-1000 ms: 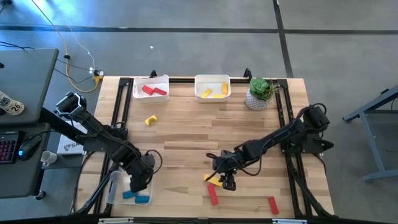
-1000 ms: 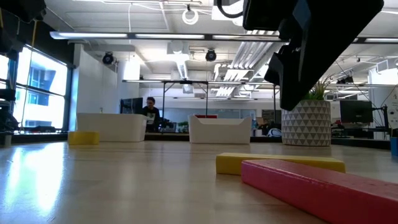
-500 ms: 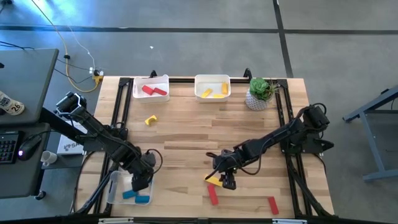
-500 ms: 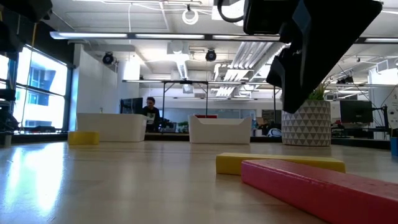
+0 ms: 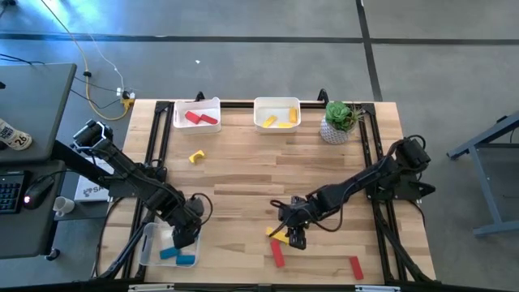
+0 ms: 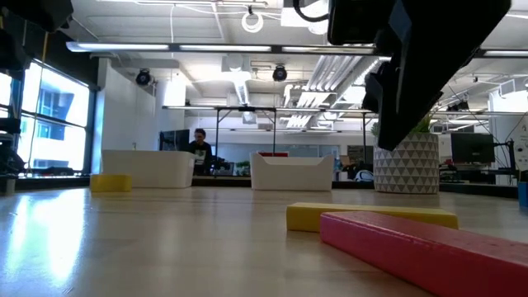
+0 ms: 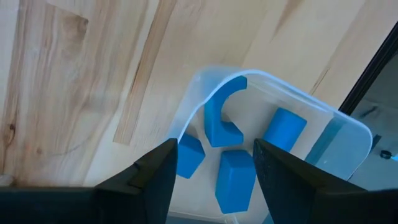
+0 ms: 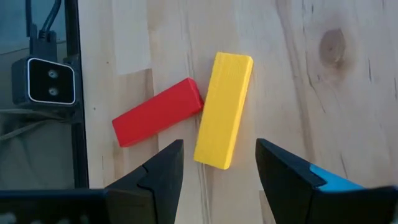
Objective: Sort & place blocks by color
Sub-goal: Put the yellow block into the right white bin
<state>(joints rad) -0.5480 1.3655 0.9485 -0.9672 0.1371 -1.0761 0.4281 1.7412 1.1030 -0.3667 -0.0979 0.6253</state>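
Right gripper [image 8: 214,165]: fingers partly open, nothing between them, poised above the yellow rectangular wooden bar [image 8: 224,110] near the table's front centre. Bar lies flat, one long side touching the corner of a red rectangular bar [image 8: 158,112]. Second red bar [image 5: 355,266] well apart, toward the front right edge.

Handling, as a judgement: small, light, rigid, smooth painted faces; likely to skid or pivot if nudged on one end. Best taken across the short width at mid-length, jaws turned square to the long sides. Red neighbour touches near mid-length, so a finger dropped there could push both.

Left gripper [image 7: 211,180]: fingers partly open, empty, hanging over the clear plastic bin [image 7: 348,127] at the table's front left. Inside the bin, a blue arch-shaped block [image 7: 219,118] and three blue short blocks [image 7: 233,180], lying loose, none touched.

Farther out: white bin with red blocks [image 5: 197,115] and white bin with yellow blocks [image 5: 276,113] along the back edge; small yellow arch block [image 5: 195,156] alone on the wood left of centre; green potted plant [image 5: 339,120] at the back right.
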